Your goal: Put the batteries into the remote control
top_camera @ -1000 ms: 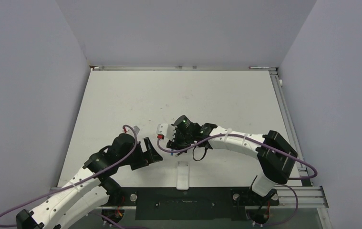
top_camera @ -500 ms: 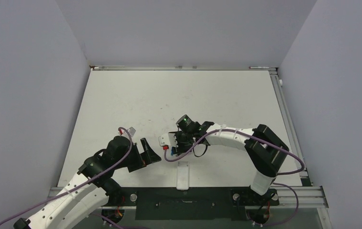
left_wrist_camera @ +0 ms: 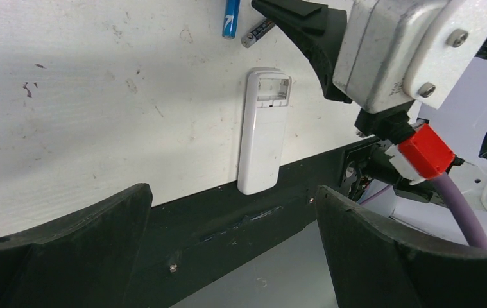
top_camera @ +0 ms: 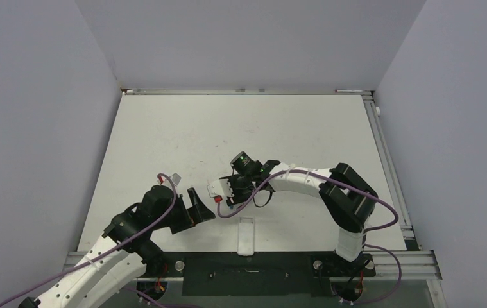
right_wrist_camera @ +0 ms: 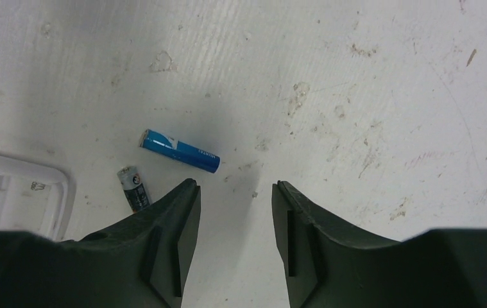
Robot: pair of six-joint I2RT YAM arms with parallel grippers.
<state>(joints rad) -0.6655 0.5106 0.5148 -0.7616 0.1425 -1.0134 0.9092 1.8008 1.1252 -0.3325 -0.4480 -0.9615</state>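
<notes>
Right wrist: right claw [right_wrist_camera: 235, 186] half spread, empty, beside blue battery [right_wrist_camera: 180, 151]; left claw [left_wrist_camera: 231, 192] spread wide.

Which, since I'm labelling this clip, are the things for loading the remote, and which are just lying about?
For the job:
- blue battery
- dark battery
- remote control, white, back up, battery bay open

Just there:
- purple cable
- red connector on that cable
- black rail along the near edge of the table
</notes>
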